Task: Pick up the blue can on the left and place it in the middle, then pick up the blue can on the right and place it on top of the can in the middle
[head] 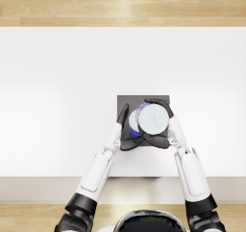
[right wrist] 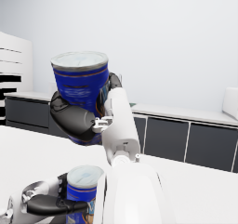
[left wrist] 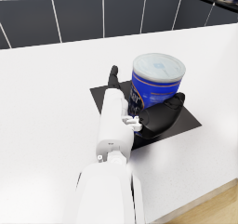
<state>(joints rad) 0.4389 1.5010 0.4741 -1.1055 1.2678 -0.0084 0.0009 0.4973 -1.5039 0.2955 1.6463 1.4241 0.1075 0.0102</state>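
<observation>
A blue can with a pale lid (left wrist: 155,81) stands upright on the black mat (left wrist: 188,121) at the table's middle, and my left hand (left wrist: 158,118) wraps around its lower part. In the head view this lower can (head: 133,125) is mostly hidden under the second blue can (head: 153,118). My right hand (head: 161,139) grips that second can and holds it in the air, above the first and slightly to its right. The right wrist view shows the raised can (right wrist: 81,81) in my right hand (right wrist: 74,118), well clear of the lower can (right wrist: 82,190) and my left hand (right wrist: 46,203).
The white table (head: 57,82) stretches wide on both sides of the black mat (head: 129,101). Its near edge runs beneath my forearms. Dark cabinets (left wrist: 74,18) line the wall beyond the table.
</observation>
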